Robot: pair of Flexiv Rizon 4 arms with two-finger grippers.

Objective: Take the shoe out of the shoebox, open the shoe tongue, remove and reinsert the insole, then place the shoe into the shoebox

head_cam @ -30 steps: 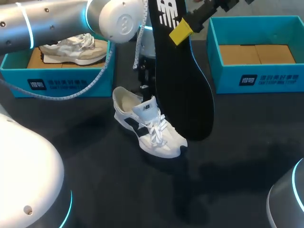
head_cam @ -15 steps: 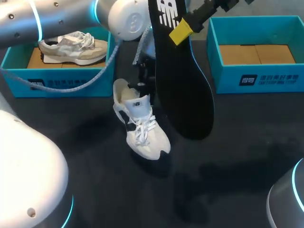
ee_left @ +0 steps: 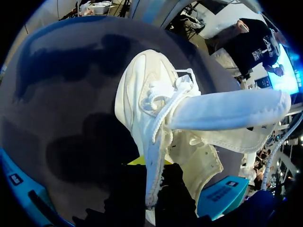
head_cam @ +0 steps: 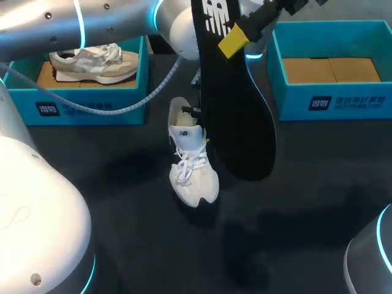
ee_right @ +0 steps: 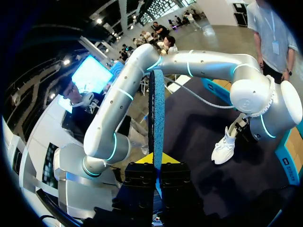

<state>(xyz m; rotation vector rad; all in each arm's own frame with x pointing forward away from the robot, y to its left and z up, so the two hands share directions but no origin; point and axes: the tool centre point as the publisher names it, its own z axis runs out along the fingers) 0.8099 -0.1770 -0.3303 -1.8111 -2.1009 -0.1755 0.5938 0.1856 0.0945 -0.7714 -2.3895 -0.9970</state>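
A dark table [head_cam: 294, 214] seen from above. At 10 o'clock sits an open teal box, the left shoebox [head_cam: 79, 105], with a beige shoe [head_cam: 92, 61] standing on its sole inside. The box's far wall is hidden behind the left arm [head_cam: 92, 18], which crosses from 10 o'clock to about 12 and then drops toward the table's centre. From above, the end of this arm is almost wholly hidden behind the insole.

At the centre a white shoe [head_cam: 191, 165] hangs from the left gripper, toe to 6 o'clock and heel to 12, with its laces loose. In the left wrist view the left gripper [ee_left: 151, 182] is dark and hard to make out, with only a sliver of yellow showing. The shoe's side wall beside the eyelets runs down between the two fingers, which pinch it. The padded tongue [ee_left: 227, 111] stands out of the opening and juts sideways.

Just right of centre a long black insole [head_cam: 239, 116] hangs upright in the air, broad end down toward 5 o'clock. It covers the shoe's right edge, and its upper end is cut off at 12 o'clock. The right gripper [head_cam: 236, 37], at 1 o'clock, clamps it near the top. One yellow tip shows there and the arm behind is cut off. In the right wrist view the insole appears edge-on as a thin speckled strip rising from between the black fingers, which press on both of its faces.

At 2 o'clock is the right shoebox [head_cam: 334, 101], open and teal, with a brown cardboard floor. Its right end meets the frame's edge.
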